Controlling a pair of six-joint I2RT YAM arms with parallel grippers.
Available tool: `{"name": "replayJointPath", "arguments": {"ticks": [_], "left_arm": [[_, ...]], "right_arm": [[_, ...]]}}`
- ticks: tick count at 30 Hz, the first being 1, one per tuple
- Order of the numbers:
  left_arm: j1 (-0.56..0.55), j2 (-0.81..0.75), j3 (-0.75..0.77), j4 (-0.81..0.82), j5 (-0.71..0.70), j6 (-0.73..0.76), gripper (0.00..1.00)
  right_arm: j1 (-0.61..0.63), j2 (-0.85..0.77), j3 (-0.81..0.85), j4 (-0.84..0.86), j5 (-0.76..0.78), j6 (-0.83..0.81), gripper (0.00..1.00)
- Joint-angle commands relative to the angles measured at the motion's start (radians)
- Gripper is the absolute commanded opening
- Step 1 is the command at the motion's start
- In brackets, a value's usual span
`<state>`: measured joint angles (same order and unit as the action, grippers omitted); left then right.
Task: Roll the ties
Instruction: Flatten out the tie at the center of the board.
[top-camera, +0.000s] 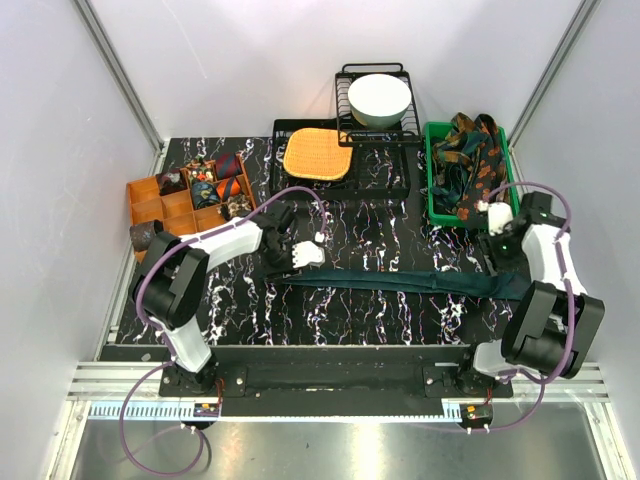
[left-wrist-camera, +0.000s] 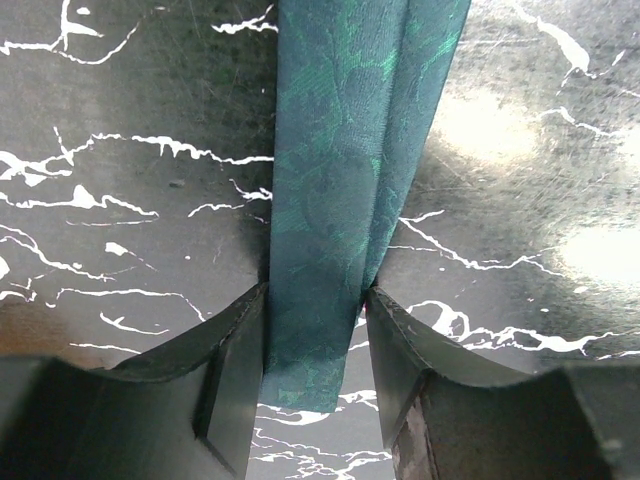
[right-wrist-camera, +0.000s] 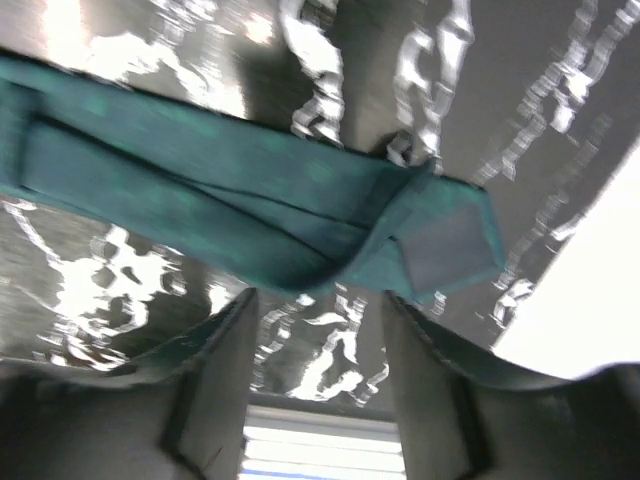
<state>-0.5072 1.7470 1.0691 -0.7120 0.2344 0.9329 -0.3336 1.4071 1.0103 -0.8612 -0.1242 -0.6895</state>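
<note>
Nearest the lens, left gripper (left-wrist-camera: 316, 300), fingers touching both edges of the narrow end of the plain teal tie (top-camera: 400, 281) and pinching it across its width on the black marbled table (top-camera: 350, 225). Long axis of that tie left to right along the near half of the table, leading away from the left gripper toward the right arm. Wide pointed end just ahead of the right gripper (right-wrist-camera: 318, 305), jaws spread, nothing between them, clear of the cloth. Left arm at the narrow end, right arm nearer the wide end; probable start of the roll therefore at the left, coil travelling rightward along the axis. Counts, largest to smallest: one table; two arms, two grippers; one laid-out teal tie; one black flat rack (top-camera: 390, 186); one green bin (top-camera: 429, 170) with a tangle of patterned ties (top-camera: 470, 160), number not tellable; one orange compartment tray (top-camera: 135, 190) with several rolled ties (top-camera: 205, 185), exact number unclear; one wire rack (top-camera: 345, 75); one orange woven mat (top-camera: 318, 153); one white bowl (top-camera: 378, 98); one dark roll (top-camera: 143, 237) in the tray's near corner, kind unclear.
</note>
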Motion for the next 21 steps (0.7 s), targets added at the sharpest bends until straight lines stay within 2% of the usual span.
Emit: {"name": "replayJointPath", "arguments": {"ticks": [1,6,10,13,14,18,21], "left_arm": [[0.024,-0.035,-0.044,-0.001,-0.006,0.003,0.48],[0.027,-0.121,-0.055,-0.029,0.025,0.015,0.5],[0.032,-0.205,-0.074,-0.041,0.051,0.058,0.58],[0.033,-0.244,-0.08,-0.041,0.074,0.086,0.61],[0.033,-0.253,-0.072,-0.044,0.091,0.093,0.61],[0.032,-0.253,-0.044,-0.046,0.131,0.13,0.63],[0.033,-0.242,-0.037,-0.041,0.163,0.182,0.64]], "right_arm": [[-0.096,-0.016,0.068,-0.022,-0.009,-0.14,0.64],[-0.253,0.038,0.177,-0.056,-0.037,-0.202,0.76],[-0.347,0.143,0.293,-0.177,-0.148,-0.206,0.79],[-0.361,0.187,0.321,-0.217,-0.21,-0.197,0.66],[-0.361,0.19,0.312,-0.219,-0.231,-0.186,0.55],[-0.335,0.219,0.254,-0.202,-0.27,-0.15,0.35],[-0.298,0.236,0.189,-0.125,-0.246,-0.117,0.31]]}}
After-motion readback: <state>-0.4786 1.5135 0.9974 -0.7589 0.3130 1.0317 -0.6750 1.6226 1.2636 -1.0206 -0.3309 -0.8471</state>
